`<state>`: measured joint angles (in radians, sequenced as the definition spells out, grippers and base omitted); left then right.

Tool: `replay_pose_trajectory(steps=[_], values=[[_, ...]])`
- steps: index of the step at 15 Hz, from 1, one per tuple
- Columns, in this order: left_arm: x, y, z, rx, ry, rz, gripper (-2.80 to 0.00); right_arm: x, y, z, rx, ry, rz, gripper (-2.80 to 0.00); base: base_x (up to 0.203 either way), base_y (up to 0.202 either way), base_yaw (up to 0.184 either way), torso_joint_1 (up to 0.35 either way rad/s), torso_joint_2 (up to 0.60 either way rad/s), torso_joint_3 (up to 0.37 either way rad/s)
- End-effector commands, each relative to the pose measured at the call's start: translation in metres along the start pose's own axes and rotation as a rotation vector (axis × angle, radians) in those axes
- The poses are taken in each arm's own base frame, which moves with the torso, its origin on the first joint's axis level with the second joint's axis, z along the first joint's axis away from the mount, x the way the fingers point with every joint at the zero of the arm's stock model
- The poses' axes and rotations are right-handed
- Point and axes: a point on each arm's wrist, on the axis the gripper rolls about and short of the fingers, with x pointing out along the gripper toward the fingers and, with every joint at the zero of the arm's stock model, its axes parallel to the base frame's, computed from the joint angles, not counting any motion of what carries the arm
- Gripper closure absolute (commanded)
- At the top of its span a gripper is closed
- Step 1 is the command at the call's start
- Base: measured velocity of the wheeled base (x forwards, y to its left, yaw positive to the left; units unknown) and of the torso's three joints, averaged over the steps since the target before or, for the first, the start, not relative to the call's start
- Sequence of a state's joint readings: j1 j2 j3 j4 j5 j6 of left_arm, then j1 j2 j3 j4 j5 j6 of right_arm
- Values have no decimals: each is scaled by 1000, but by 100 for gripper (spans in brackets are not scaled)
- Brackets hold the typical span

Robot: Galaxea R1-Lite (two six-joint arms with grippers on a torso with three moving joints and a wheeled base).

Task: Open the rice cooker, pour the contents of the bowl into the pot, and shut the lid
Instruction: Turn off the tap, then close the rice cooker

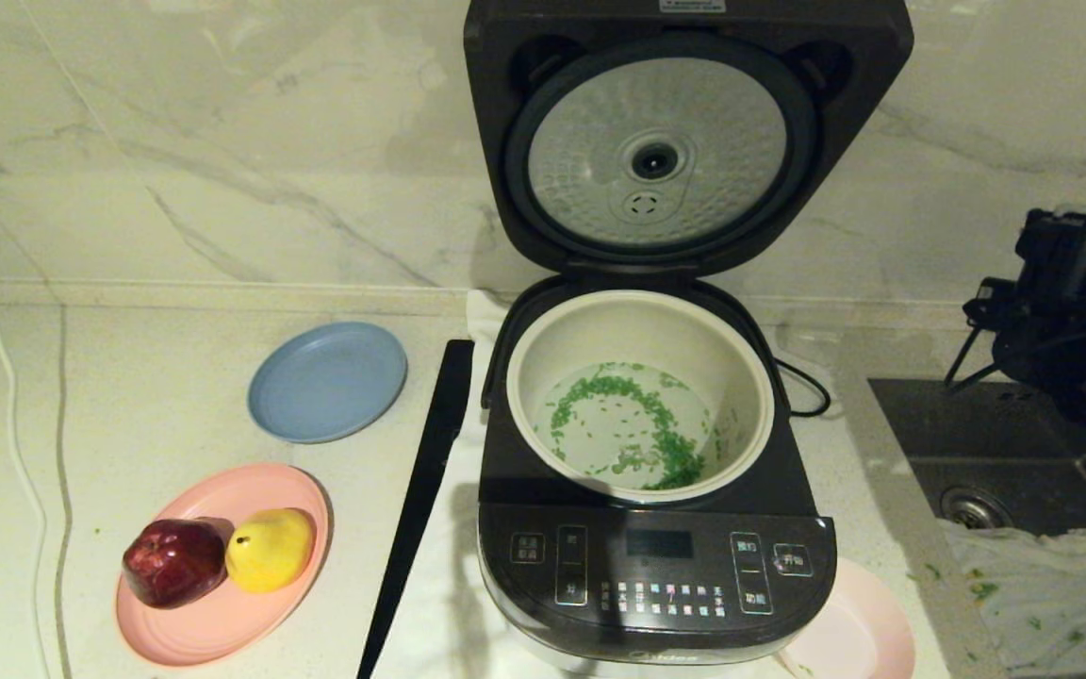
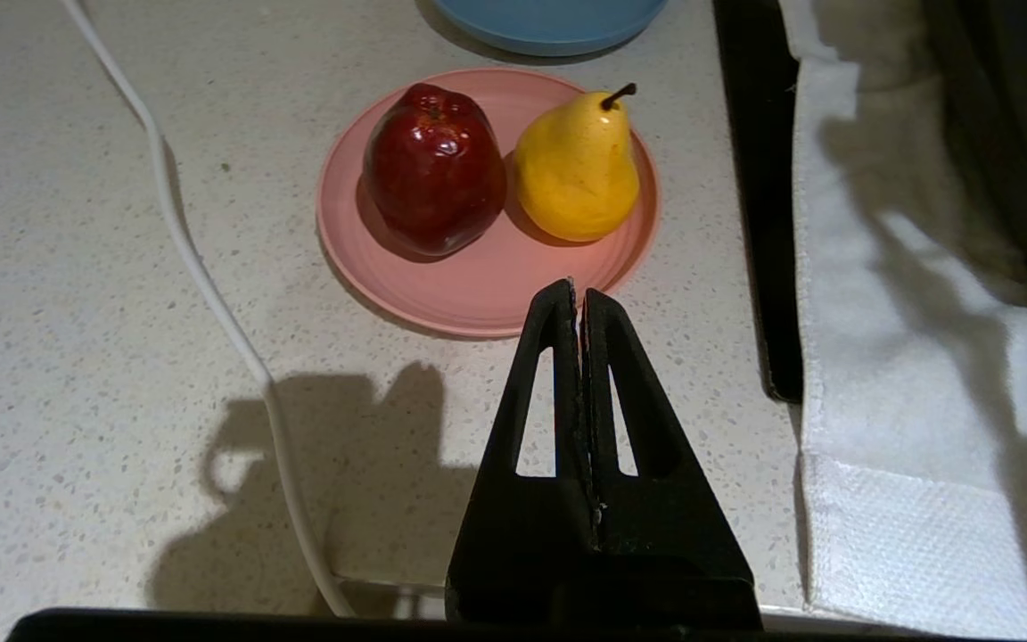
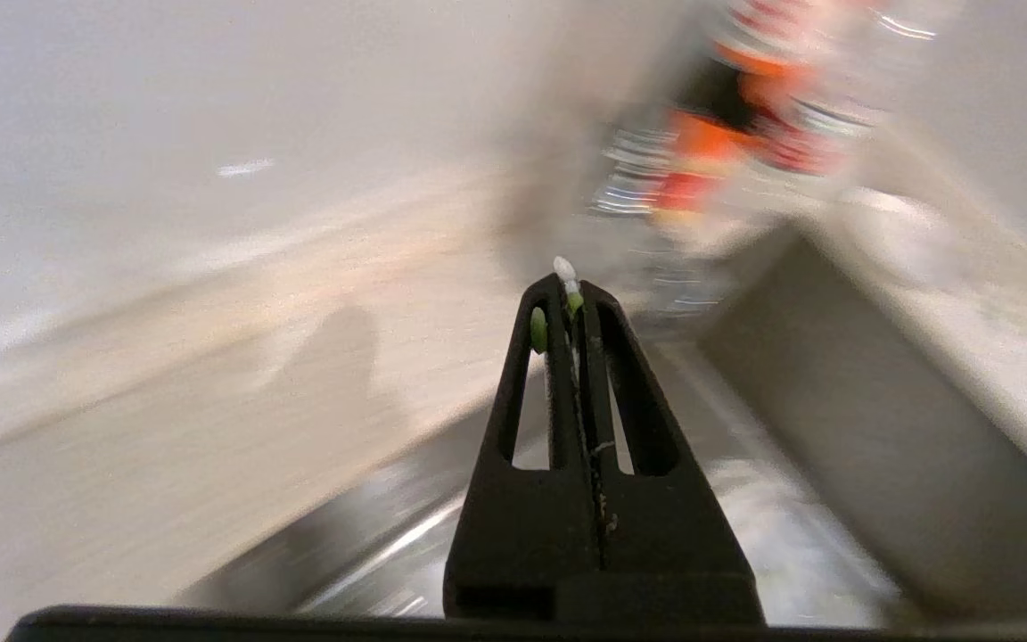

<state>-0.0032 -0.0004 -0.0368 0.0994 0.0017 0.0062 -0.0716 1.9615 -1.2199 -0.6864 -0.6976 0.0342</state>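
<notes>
The rice cooker [image 1: 656, 556] stands mid-counter with its lid [image 1: 684, 141] swung up, showing the dimpled silver disc. The cream pot [image 1: 741, 358] sits inside, with green and white contents [image 1: 656, 424] scattered over its bottom. The pale pink bowl [image 1: 859, 627] rests on the counter at the cooker's front right corner, partly hidden by it. My left gripper [image 2: 578, 294] is shut and empty, hovering over the counter just short of the pink plate [image 2: 478, 285]. My right gripper [image 3: 570, 290] is shut above the sink, with a few grains [image 3: 538, 330] stuck at its tips.
A red apple [image 1: 173, 561] and a yellow pear [image 1: 270, 549] lie on the pink plate [image 1: 222, 622], with a blue plate [image 1: 326, 382] behind. A black strip [image 1: 420, 490] and a white cloth [image 2: 906, 428] lie left of the cooker. The sink [image 1: 1024, 453] holds a rag [image 1: 1043, 594], and a black assembly [image 1: 1066, 311] stands over it.
</notes>
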Motion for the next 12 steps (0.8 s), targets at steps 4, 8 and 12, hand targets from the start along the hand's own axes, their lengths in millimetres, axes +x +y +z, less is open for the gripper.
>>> replay_pose_trajectory(steps=[4, 8, 12], values=[[0, 0, 0, 0, -1, 0, 0, -74, -12, 125, 181, 136, 351, 0, 0, 0, 0, 0, 0, 0], [0, 0, 0, 0, -1, 0, 0, -97, -16, 172, 342, 297, 828, 0, 0, 0, 0, 0, 0, 0], [0, 0, 0, 0, -1, 0, 0, -98, -7, 178, 385, 268, 1035, 0, 0, 0, 0, 0, 0, 0]])
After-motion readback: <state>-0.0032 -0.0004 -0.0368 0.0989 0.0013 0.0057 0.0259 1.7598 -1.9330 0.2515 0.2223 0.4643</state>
